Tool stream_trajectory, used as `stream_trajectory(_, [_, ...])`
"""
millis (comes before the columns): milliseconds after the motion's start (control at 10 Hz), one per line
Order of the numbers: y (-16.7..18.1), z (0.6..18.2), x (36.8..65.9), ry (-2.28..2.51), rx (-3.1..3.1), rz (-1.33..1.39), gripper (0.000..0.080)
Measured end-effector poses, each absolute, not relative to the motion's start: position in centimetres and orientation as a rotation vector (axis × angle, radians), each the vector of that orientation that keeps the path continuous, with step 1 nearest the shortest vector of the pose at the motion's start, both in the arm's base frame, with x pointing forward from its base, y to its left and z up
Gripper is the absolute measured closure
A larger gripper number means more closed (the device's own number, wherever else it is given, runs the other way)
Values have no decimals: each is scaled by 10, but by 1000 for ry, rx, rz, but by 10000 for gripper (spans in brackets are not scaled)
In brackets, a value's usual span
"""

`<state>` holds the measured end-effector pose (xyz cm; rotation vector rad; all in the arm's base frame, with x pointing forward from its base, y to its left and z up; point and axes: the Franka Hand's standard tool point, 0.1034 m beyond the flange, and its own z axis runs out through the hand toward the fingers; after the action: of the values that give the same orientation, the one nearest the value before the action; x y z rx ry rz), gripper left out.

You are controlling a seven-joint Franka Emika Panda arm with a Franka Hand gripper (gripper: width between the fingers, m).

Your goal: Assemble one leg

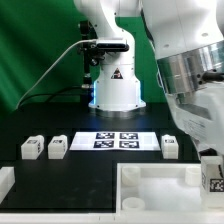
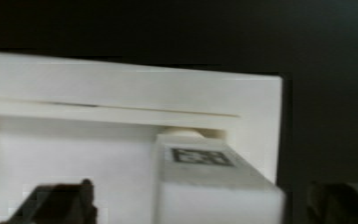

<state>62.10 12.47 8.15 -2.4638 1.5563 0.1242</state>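
One leg (image 2: 215,185), a white blocky post with a black-and-white tag, stands at a corner of the large white tray-like part (image 2: 87,85). My gripper (image 2: 197,205) straddles it. The dark fingers (image 2: 60,205) stand apart from the leg, with a wide gap on one side and a narrow gap on the other. In the exterior view the same leg (image 1: 213,181) is at the tray-like part's (image 1: 150,172) right end, under the gripper (image 1: 209,163). Three more legs lie on the black table: two on the left (image 1: 31,148) (image 1: 57,147) and one on the right (image 1: 170,146).
The marker board (image 1: 115,140) lies at mid-table in front of the robot base (image 1: 115,90). A white part (image 1: 5,181) sits at the exterior view's lower left edge. The arm's big links fill the upper right.
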Motion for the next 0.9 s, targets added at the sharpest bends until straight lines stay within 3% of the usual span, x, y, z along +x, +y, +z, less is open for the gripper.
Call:
stream_trajectory(500, [123,82,628,869,-2800,35,151])
stream_trajectory(700, [115,80,637,364,-2968,-67,151])
stream_trajectory(900, [112,80,638,373,-2963,-80,153])
